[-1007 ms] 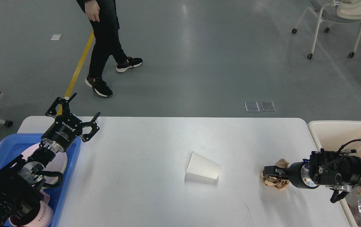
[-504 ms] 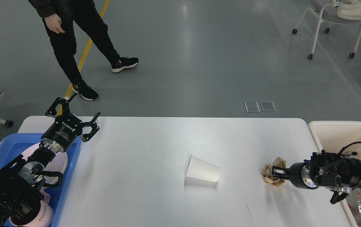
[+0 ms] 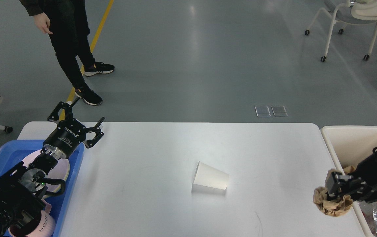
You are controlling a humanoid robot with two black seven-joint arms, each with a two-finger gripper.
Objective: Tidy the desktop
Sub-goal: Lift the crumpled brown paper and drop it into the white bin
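Right end effector [image 3: 335, 194] pinching crumpled brown paper [image 3: 331, 204] at counter [image 3: 149, 158] right edge, beside cream bin [image 3: 349, 144]. Left end effector [image 3: 76, 120] spread, empty. Paper cup [image 3: 210, 176] left lying mid-counter.

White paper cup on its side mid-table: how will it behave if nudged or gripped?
The paper cup lies on its side on the desktop; being tapered, it would probably roll in an arc when nudged. It looks thin-walled and empty, so likely very light, prone to skidding, and easily crushed by a firm pinch.

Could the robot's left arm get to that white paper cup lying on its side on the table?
Probably yes: the open left gripper hangs empty, and only bare white tabletop lies between it and the tipped white paper cup. Its actual reach is uncertain.
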